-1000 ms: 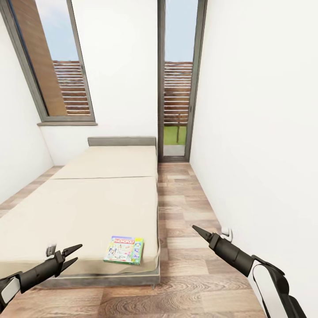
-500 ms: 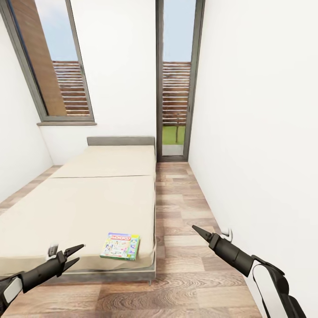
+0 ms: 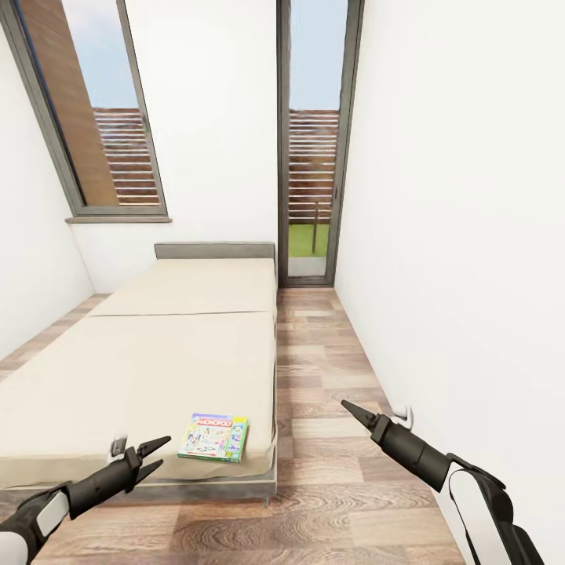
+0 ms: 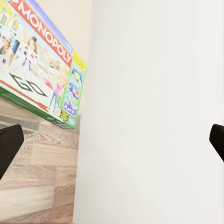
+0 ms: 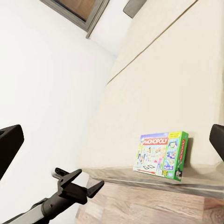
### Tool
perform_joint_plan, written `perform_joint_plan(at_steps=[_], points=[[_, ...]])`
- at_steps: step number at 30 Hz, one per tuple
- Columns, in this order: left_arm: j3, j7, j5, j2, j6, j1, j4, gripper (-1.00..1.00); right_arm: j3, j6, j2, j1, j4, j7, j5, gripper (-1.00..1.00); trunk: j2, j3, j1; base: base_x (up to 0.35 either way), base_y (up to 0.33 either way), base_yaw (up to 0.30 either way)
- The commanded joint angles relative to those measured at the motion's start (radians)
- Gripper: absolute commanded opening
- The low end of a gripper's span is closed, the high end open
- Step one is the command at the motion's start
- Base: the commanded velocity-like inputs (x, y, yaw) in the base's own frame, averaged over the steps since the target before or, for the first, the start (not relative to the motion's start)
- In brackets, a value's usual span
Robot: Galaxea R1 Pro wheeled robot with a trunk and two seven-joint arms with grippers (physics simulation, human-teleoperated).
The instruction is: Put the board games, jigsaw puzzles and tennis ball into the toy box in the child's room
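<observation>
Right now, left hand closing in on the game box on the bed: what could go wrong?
1. The board game lies flat near the bed's foot corner; a nudge from the left hand could push it over the edge onto the floor.
2. A flat box on a soft mattress gives open fingers little edge to grip.
3. The right hand hangs close to the wall; turning might clip it.
</observation>
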Motion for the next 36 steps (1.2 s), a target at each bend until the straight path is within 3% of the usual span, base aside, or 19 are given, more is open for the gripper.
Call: perform_joint_plan(at_steps=[1,10,33,36], points=[[-0.003,0.003,0.006,-0.005,0.009,-0.001,0.0,1.0,-0.001,0.007,0.0,-0.001,0.0,0.002,-0.003,1.0,0.0,-0.001,0.0,0.0,0.0,0.0],[-0.002,0.05,0.007,-0.065,0.008,-0.001,0.0,1.0,-0.002,0.008,0.0,-0.001,-0.001,0.002,-0.003,1.0,0.0,-0.001,0.0,0.0,0.0,0.0],[-0.001,0.076,0.009,-0.071,0.007,-0.001,0.0,1.0,-0.003,0.008,-0.002,-0.001,-0.001,0.004,-0.003,1.0,0.0,-0.001,0.0,0.0,0.0,0.0],[-0.001,0.085,0.009,-0.071,0.006,-0.001,0.0,1.0,-0.003,0.008,-0.002,-0.001,-0.003,0.006,-0.003,1.0,-0.021,-0.01,0.011,0.0,0.0,0.0]])
